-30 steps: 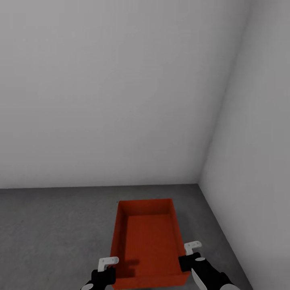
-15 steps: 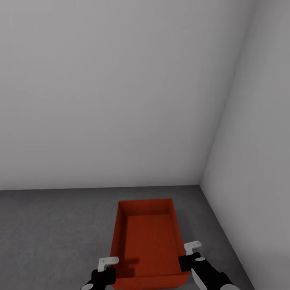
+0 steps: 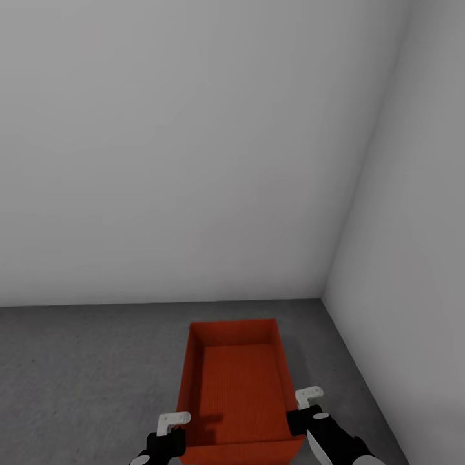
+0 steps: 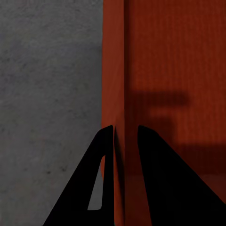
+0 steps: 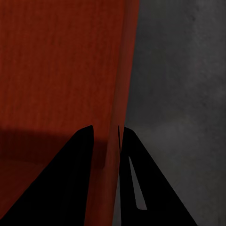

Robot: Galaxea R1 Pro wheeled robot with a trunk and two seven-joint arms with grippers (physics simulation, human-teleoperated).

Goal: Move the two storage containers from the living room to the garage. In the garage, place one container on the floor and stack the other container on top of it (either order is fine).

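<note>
One orange-red storage container (image 3: 239, 381) sits low in front of me over the garage's dark grey concrete floor (image 3: 84, 374), open top up and nothing inside. My left gripper (image 3: 174, 431) straddles its left wall near the close corner; in the left wrist view the left gripper (image 4: 125, 129) is shut on that ribbed wall (image 4: 117, 70). On the opposite side, my right gripper (image 3: 303, 412) clamps the right wall, with the right gripper (image 5: 106, 128) shut on the rim (image 5: 121, 61). I cannot tell whether the bin touches the floor. The second container is out of view.
A plain pale grey wall (image 3: 181, 161) rises just beyond the container. A second wall (image 3: 413, 258) meets it at a corner on the right, close to the bin's right side. Bare concrete stretches away to the left.
The line where wall meets floor has slid slightly down the picture, so the camera has shifted. The container and both grippers hold the same place in view.
</note>
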